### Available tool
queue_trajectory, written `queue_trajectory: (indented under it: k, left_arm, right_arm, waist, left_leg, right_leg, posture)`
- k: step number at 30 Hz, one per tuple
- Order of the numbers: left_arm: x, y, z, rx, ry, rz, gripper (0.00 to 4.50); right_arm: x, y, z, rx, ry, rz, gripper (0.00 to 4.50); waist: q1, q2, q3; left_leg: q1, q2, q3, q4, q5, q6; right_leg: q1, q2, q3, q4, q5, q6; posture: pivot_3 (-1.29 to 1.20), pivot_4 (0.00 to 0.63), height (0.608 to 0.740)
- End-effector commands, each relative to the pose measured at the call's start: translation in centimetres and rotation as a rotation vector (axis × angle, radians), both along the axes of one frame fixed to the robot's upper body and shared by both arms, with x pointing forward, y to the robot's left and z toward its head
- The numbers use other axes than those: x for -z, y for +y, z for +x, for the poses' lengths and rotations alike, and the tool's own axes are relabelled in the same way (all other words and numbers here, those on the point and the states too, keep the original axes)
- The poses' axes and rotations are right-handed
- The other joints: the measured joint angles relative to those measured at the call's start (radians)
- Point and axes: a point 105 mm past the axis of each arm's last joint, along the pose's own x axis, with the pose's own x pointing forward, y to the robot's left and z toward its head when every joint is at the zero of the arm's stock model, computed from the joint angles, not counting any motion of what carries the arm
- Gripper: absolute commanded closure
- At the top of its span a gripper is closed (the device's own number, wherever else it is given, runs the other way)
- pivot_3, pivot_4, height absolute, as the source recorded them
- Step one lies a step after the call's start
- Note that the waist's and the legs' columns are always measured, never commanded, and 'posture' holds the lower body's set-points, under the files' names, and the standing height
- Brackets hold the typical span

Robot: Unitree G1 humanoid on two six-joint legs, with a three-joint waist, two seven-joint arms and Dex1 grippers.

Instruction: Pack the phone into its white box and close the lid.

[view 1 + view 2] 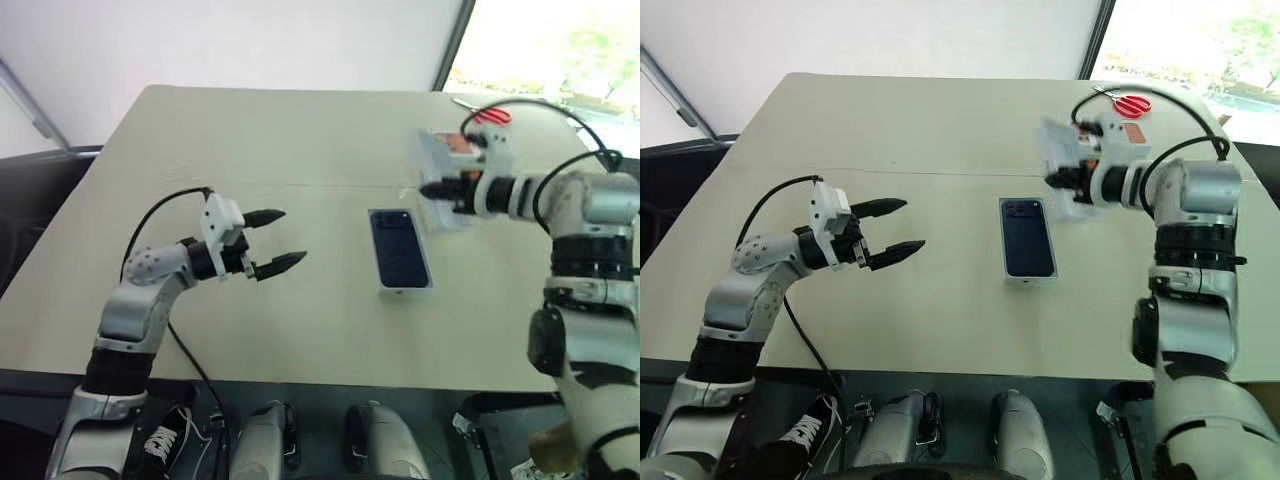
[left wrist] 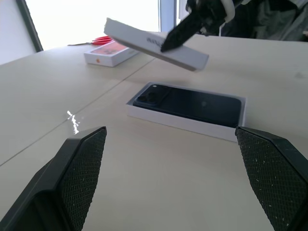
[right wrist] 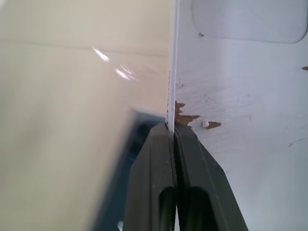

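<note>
Left wrist view: right gripper (image 2: 166, 46) pinches the lid (image 2: 156, 44) above the phone (image 2: 187, 103).

A plain indoor test or demonstration room is shown, furnished with one large beige table (image 1: 250, 330) set against a bare white wall (image 1: 250, 40). Daylight and greenery are seen through a window (image 1: 560, 45) at the far right, and a person's sneaker (image 1: 160, 445) is visible below the near table edge.

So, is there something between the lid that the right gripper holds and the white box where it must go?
Nothing visible. The right gripper holds the lid tilted in the air, up beside the white box. The phone already lies in that box, and nothing lies on it. The left gripper hovers open, well aside.
</note>
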Motion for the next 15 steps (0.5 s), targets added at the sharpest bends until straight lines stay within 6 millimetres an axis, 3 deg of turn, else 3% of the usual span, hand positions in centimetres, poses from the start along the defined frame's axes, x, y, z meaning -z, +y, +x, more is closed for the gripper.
queue_trajectory:
  k: [1,4,10,14,15]
  left_arm:
    - [-1.2,0.7,0.8,-0.064,-0.039,-0.029,0.0]
    - [-1.7,1.1,1.8,-0.127,-0.032,-0.068,0.0]
    - [-1.6,0.4,2.1,-0.16,0.0,-0.113,0.0]
    - [-1.5,-0.1,2.1,-0.174,0.015,-0.138,0.0]
    - [-1.4,-0.2,2.1,-0.176,0.017,-0.138,0.24]
  right_arm:
    - [-3.5,1.9,-1.6,-0.11,-0.038,0.256,4.45]
    - [-2.2,4.9,-3.4,-0.235,0.012,0.338,4.45]
    - [0.6,8.8,-5.5,-0.357,0.069,0.46,4.45]
    - [3.5,9.3,-6.0,-0.342,0.159,0.465,4.45]
    - [4.3,9.1,-5.9,-0.327,0.192,0.474,4.48]
  waist:
    - [0.001,0.0,0.0]
    - [-0.001,0.0,0.0]
    - [-0.003,0.0,0.0]
    - [-0.003,0.0,0.0]
    - [-0.004,0.0,0.0]
  left_leg:
    - [0.0,0.0,0.0,0.0,0.0,0.0]
    - [-0.001,0.0,0.0,0.0,0.0,0.0]
    - [-0.001,0.0,0.0,0.0,0.0,0.0]
    - [-0.001,-0.001,0.0,0.0,0.0,0.0]
    - [-0.001,-0.001,0.0,0.0,0.0,0.0]
  right_leg:
    - [0.0,0.0,0.0,0.0,0.0,0.0]
    - [0.0,-0.001,0.0,0.0,0.0,0.0]
    - [0.0,0.0,0.0,0.0,0.0,0.0]
    - [0.0,0.0,0.0,0.0,0.0,0.0]
    - [0.0,0.0,0.0,0.001,0.0,0.0]
  posture:
    - [0.0,0.15,0.74]
    - [0.0,0.15,0.74]
    - [0.0,0.15,0.74]
    - [0.0,0.15,0.74]
    - [0.0,0.15,0.74]
